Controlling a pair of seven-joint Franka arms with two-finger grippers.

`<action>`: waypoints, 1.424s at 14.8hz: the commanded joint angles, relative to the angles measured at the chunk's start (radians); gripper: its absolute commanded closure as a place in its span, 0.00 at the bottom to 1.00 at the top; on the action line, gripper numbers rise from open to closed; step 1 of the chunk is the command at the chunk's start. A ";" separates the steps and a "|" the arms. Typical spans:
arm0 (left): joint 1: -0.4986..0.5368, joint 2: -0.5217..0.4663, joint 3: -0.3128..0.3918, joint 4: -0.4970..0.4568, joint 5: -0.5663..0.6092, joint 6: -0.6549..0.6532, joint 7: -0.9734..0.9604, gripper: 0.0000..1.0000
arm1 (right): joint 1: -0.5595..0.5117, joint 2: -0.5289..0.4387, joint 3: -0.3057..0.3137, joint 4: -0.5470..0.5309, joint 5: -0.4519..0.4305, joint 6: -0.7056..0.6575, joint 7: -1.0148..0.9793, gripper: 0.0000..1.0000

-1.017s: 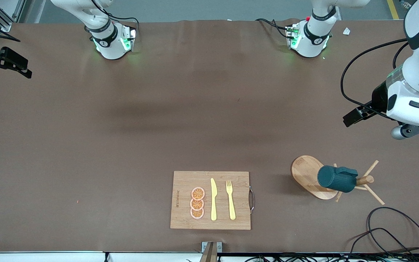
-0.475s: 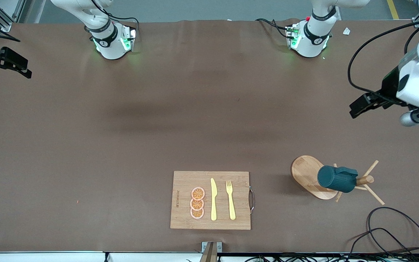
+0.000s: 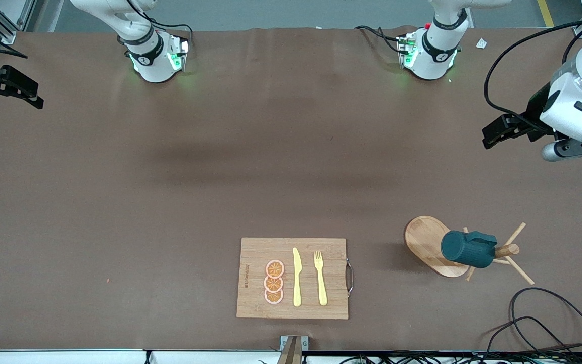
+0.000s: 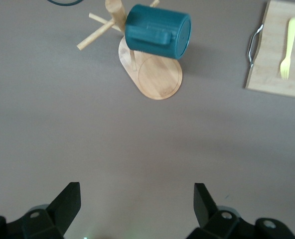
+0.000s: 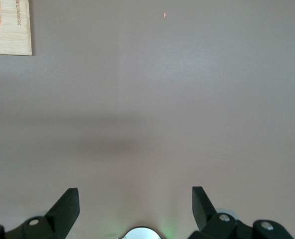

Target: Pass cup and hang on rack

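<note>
Front view, lower right of the frame: we find the cup (image 3: 465,248) hanging by its handle on a peg of the rack (image 3: 428,244), off the table. We judge it rigid, glazed, probably slick and breakable; if we took it again, the straight wall would suit best, not the handle. The left gripper (image 4: 136,203) hovers over bare table with jaws wide and empty. The right gripper (image 5: 135,201), at the frame's upper left, waits, likewise spread.
</note>
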 commanded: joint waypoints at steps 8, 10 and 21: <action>0.070 -0.094 -0.026 -0.125 0.006 0.050 0.041 0.00 | -0.009 -0.002 0.006 0.001 -0.010 -0.014 -0.011 0.00; 0.065 -0.092 -0.027 -0.122 0.013 0.051 0.041 0.00 | -0.008 -0.003 0.006 0.001 -0.008 -0.017 -0.011 0.00; 0.071 -0.140 -0.027 -0.122 0.000 0.022 0.176 0.00 | -0.009 -0.005 0.006 -0.005 -0.008 -0.019 -0.008 0.00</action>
